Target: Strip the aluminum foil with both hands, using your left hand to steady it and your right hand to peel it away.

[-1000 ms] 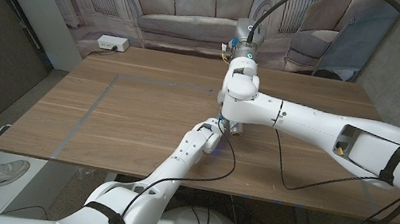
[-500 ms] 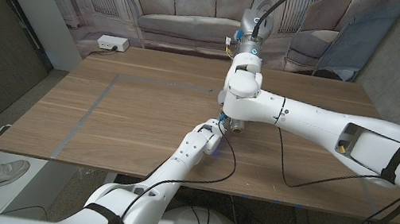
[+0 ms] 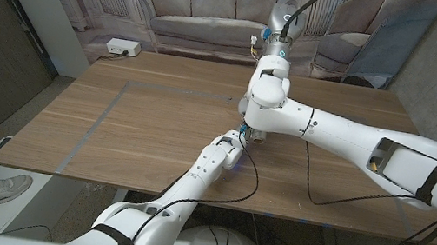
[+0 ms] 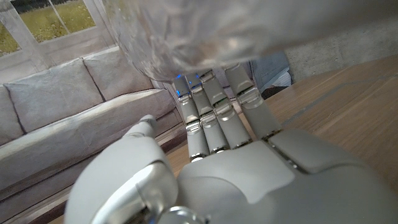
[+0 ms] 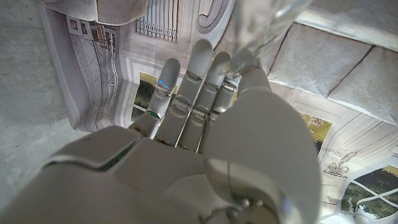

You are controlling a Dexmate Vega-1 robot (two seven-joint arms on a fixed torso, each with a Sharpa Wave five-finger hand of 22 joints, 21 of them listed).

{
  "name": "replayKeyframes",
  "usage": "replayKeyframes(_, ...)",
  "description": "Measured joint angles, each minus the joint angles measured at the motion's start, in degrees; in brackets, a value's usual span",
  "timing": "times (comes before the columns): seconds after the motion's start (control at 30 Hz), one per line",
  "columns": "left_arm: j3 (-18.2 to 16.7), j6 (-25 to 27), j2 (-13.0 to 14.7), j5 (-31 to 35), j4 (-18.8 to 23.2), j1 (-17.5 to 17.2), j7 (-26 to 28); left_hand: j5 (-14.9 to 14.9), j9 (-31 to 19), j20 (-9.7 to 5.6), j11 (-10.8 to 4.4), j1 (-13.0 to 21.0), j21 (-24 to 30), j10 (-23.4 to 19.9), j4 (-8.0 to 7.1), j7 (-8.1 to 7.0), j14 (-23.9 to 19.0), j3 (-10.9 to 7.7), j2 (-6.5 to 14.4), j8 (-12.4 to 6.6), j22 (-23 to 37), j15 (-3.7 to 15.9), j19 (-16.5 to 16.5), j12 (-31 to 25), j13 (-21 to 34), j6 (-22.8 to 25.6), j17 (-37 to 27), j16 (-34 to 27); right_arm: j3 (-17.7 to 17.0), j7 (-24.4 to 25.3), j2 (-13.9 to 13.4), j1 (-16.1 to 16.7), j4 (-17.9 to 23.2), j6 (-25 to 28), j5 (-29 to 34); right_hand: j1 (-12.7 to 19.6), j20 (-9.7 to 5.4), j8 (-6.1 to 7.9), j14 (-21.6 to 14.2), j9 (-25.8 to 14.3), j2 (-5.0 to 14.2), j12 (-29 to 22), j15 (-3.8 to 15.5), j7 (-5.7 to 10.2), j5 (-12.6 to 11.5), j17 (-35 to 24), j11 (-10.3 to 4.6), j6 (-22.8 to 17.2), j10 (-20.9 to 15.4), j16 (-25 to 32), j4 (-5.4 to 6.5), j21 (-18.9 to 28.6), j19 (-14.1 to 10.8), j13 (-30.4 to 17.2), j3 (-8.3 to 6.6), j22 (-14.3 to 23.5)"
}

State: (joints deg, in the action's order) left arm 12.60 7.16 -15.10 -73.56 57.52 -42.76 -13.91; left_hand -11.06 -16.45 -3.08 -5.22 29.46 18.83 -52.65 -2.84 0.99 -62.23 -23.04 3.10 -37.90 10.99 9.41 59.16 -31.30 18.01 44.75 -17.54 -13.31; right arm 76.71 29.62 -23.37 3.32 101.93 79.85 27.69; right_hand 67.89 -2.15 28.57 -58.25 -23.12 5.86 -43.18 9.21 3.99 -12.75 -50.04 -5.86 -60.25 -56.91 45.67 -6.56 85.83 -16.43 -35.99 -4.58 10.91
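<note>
Item: aluminum foil, crumpled sheet at the tips of your left hand above mid-surface, grip cannot be told; right hand fingers pinch a strip; risk: a sharp pull tears the strip or drags the sheet free.
</note>
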Motion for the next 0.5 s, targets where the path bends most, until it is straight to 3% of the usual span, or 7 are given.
replayKeyframes(0.23,-0.07,0.6,-0.33,-0.38,-2.64,1.46,-3.58,0.0,0.01,0.0,-0.29,-0.64,0.0,1.0,0.0,-0.37,0.33,0.0,-0.64,0.63,-0.08,0.32,0.0,0.0,0.17,-1.75,0.65,1.11,0.28,0.0,-0.02,-0.26,0.58,0.07,0.35,0.0,0.0,-0.44,0.0,-0.13,-0.01,0.0,0.0,0.0,0.0,-0.05,0.0,0.0,0.0,-0.34,0.16,0.0,0.0,0.0,0.16,0.0)
replayKeyframes(0.3,-0.14,0.62,-0.43,-0.38,-3.85,2.14,-4.9,0.13,0.02,0.29,-0.15,-1.69,-0.09,2.05,-0.39,-0.49,1.13,0.39,-1.69,1.35,-0.08,0.57,-0.33,0.43,0.26,-3.33,0.81,1.45,0.47,0.04,0.02,-0.47,0.67,0.07,0.44,0.0,0.0,-0.44,0.0,-0.11,-0.01,0.39,0.0,0.0,0.0,-0.27,0.0,0.0,-0.01,-0.34,0.16,0.0,0.0,0.0,0.16,0.0)
replayKeyframes(0.4,-0.31,0.69,-0.49,-0.21,-6.82,3.68,-7.61,0.88,0.74,1.17,0.11,-3.52,-0.88,4.27,-1.49,-1.28,3.49,1.49,-3.51,3.28,-0.08,0.09,-1.6,1.52,-0.06,-6.51,0.85,2.31,0.76,0.11,0.1,-0.72,0.83,0.09,0.61,0.0,0.0,-0.44,0.0,-0.15,-0.01,0.42,0.0,0.0,0.0,-0.27,0.01,0.0,-0.01,-0.55,0.16,0.0,0.0,0.0,0.16,0.0)
replayKeyframes(0.5,-0.37,1.44,-0.47,0.33,-10.62,5.94,-11.14,0.9,2.23,2.24,0.54,-6.4,-1.75,9.01,-3.24,-3.59,8.72,3.27,-6.35,7.1,-0.08,-1.32,-2.66,4.83,-1.41,-13.08,2.06,2.79,1.1,0.21,0.17,-1.05,0.98,0.11,0.77,0.0,0.0,-0.44,-0.22,-0.15,-0.02,0.42,0.2,0.0,0.0,-0.35,0.01,-0.01,-0.01,-0.55,0.2,0.0,0.0,-0.23,0.2,0.01)
